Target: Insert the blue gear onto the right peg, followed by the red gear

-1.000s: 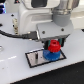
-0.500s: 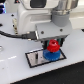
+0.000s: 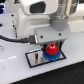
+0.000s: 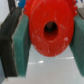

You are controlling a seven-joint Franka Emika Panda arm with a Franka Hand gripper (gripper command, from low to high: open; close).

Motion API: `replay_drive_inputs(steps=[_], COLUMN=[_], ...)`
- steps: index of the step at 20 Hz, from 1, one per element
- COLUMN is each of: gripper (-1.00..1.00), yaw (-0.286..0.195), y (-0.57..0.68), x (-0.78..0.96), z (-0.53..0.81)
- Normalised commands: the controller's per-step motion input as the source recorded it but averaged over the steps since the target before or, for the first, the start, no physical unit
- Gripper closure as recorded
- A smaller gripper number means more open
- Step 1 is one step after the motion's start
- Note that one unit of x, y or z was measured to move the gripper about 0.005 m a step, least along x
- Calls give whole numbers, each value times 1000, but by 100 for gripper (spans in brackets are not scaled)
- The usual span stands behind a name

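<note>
The red gear sits directly over the blue gear, which lies on the black-framed white plate. My gripper reaches down from above and is shut on the red gear. In the wrist view the red gear fills the space between the two green pads, and its centre hole looks dark. In that view the gripper has a pad against each side of the gear's rim. The right peg is hidden by the gears.
The white arm and its housing loom over the plate. A black cable runs across the white table at the exterior view's left.
The gripper has sunk a little with the red gear, bringing it closer onto the blue gear. The plate and blue gear have not moved.
</note>
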Motion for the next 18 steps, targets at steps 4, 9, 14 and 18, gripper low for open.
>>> replay_drive_inputs(steps=[4,9,14,18], gripper=[100,-100,-100,-100], yaw=[0,0,0,0], y=[-101,-37,57,42], x=[150,86,7,8], z=[-286,-78,290,415])
